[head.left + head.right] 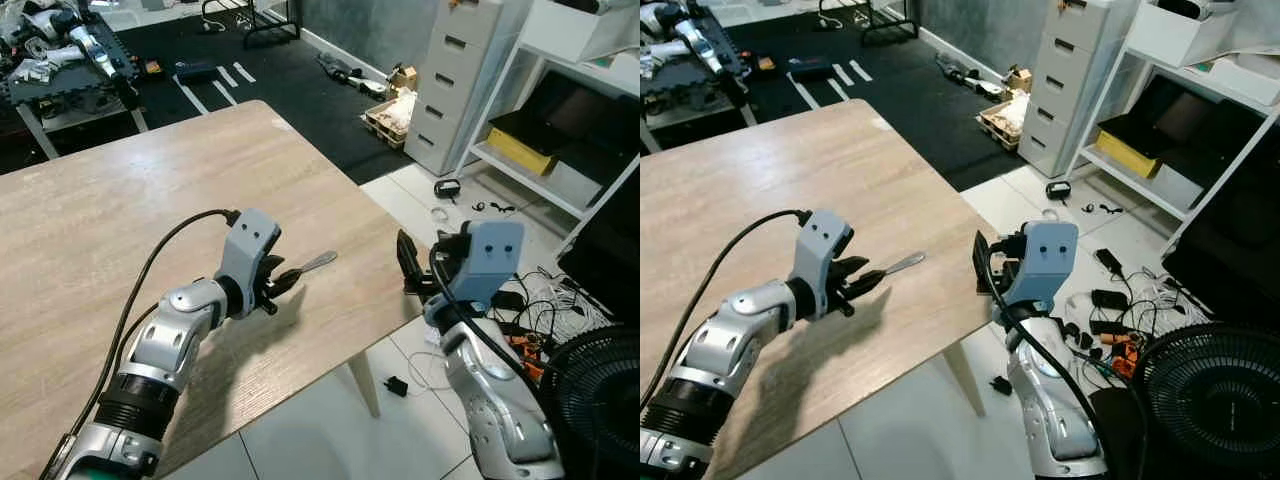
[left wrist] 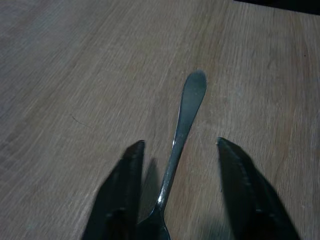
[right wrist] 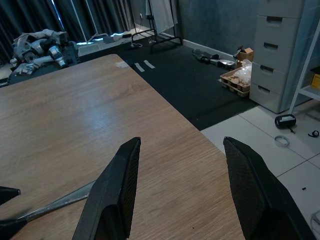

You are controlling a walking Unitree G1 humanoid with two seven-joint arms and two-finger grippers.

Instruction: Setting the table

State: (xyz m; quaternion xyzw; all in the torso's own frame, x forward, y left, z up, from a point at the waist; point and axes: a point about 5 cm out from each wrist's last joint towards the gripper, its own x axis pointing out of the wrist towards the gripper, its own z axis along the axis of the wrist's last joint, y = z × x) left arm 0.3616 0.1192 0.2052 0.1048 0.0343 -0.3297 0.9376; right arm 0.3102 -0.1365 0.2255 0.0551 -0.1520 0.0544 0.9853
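Near the frame's lower centre, the left gripper (image 1: 275, 285) is open over a piece of cutlery (image 1: 312, 264) lying on the wooden table (image 1: 120, 200), while the right gripper (image 1: 408, 262) waits open-fingered.

Light wood-grain table (image 1: 120, 200) with a rounded far corner, a pale leg under its near edge, standing half on white tiled floor (image 1: 330, 440) and half on dark matting (image 1: 290, 80), small tape patch (image 1: 279, 124) near the far corner
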